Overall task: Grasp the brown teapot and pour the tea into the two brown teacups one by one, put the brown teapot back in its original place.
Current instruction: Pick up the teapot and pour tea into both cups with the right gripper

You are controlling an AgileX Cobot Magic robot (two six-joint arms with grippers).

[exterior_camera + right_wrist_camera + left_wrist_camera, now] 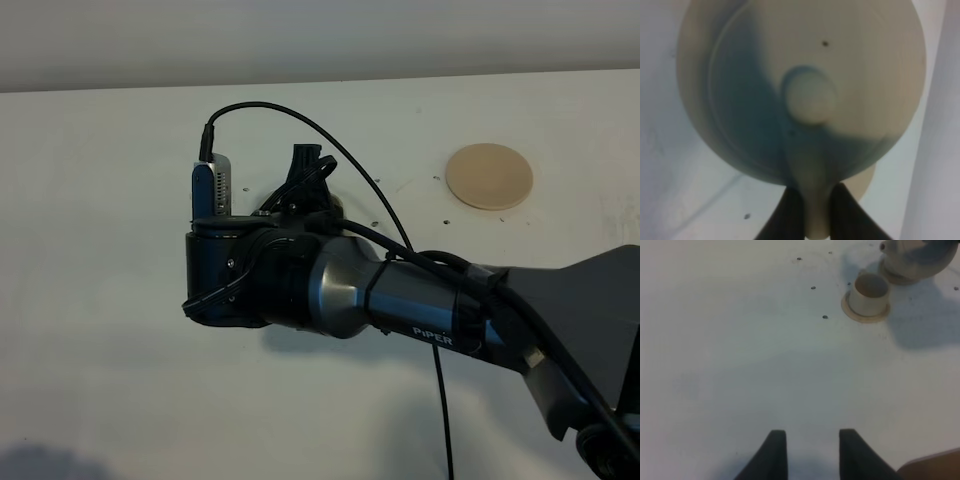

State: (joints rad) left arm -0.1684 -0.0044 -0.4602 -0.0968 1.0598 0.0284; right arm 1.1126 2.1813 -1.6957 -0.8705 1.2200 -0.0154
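The brown teapot (765, 75) fills the right wrist view from above, with its lid knob in the middle. My right gripper (814, 200) is shut on its loop handle. In the left wrist view the teapot (920, 260) hangs just beyond one brown teacup (869, 292) that stands on its saucer; a tan rim shows under the pot, and I cannot tell if it is the other teacup. My left gripper (812, 455) is high over bare table, its fingers apart and holding nothing. In the high view the right arm (330, 280) hides pot and cups. The round coaster (489, 176) lies bare at the back right.
The white table (100, 200) runs to a pale wall at the back. A black cable (300, 120) loops over the right wrist. Small dark dots (813, 287) mark the tabletop near the cup. A brown edge (935, 467) shows beside the left fingers.
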